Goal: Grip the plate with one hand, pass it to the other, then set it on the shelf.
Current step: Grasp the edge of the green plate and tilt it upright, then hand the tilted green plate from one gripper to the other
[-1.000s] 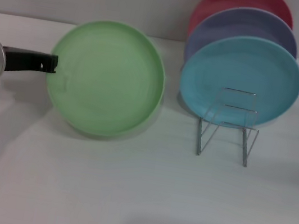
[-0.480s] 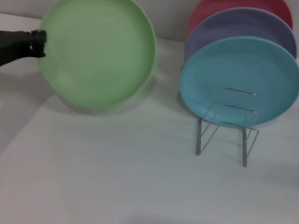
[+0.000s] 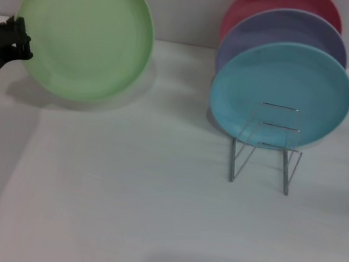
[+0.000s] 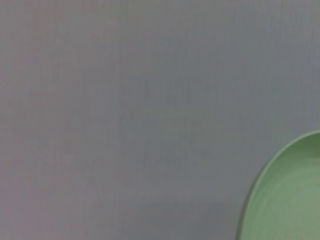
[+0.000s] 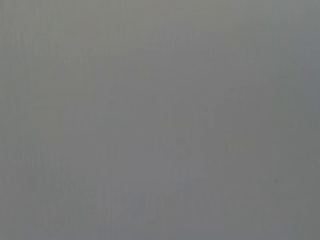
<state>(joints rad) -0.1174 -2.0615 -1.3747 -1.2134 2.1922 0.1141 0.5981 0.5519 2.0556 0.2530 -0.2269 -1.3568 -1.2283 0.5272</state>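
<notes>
The left pincer (image 3: 21,40) is clamped on the nine o'clock edge of the light green plate (image 3: 85,30), held tilted above the white tabletop (image 3: 147,220), well apart from the wire shelf (image 3: 268,146) and its teal-blue plate (image 3: 281,88) at three o'clock.

White bench (image 3: 147,220), we see wire shelf (image 3: 268,146) standing on it at right, holding teal plate (image 3: 280,94), purple plate (image 3: 270,26), red plate (image 3: 261,2) upright.
</notes>
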